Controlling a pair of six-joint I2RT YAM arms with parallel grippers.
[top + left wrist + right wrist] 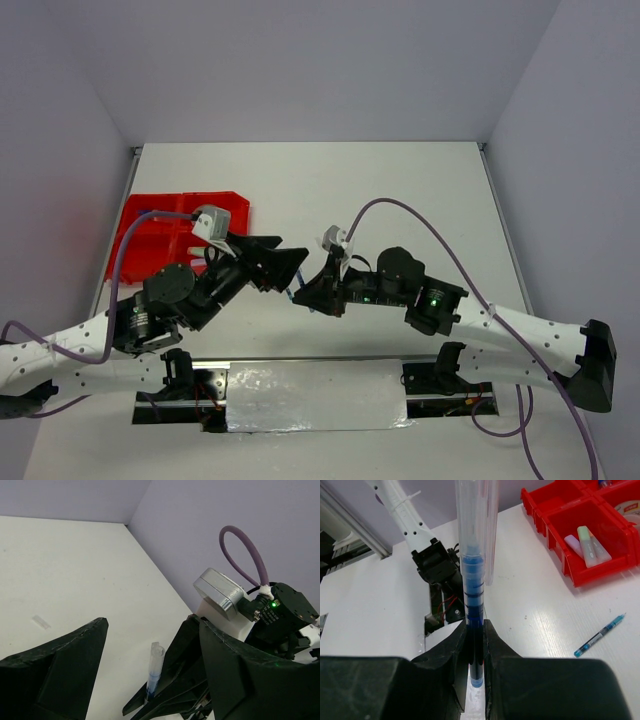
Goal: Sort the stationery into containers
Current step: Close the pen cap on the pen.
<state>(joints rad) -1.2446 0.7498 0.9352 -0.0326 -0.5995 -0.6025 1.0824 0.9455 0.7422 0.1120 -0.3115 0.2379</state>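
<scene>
Blue pen point(472, 570) clamped in the right gripper point(475, 630); left gripper point(151, 627) spread wide, holding nothing.
The right wrist view shows the pen's long axis running across the fingertips, blue end pinched and clear end pointing up toward the camera. The left wrist view shows it tilted, clear tip uppermost, above the table point(535, 605) between both grippers. The right wrist view shows a second pen point(599, 636) lying flat near the red tray point(580, 577), with markers point(592, 545) in one compartment.

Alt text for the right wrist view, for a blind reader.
The right gripper is shut on a blue pen with a clear barrel, its clear end pointing up toward the camera. A second blue pen lies loose on the white table near a red tray holding pastel markers.
</scene>
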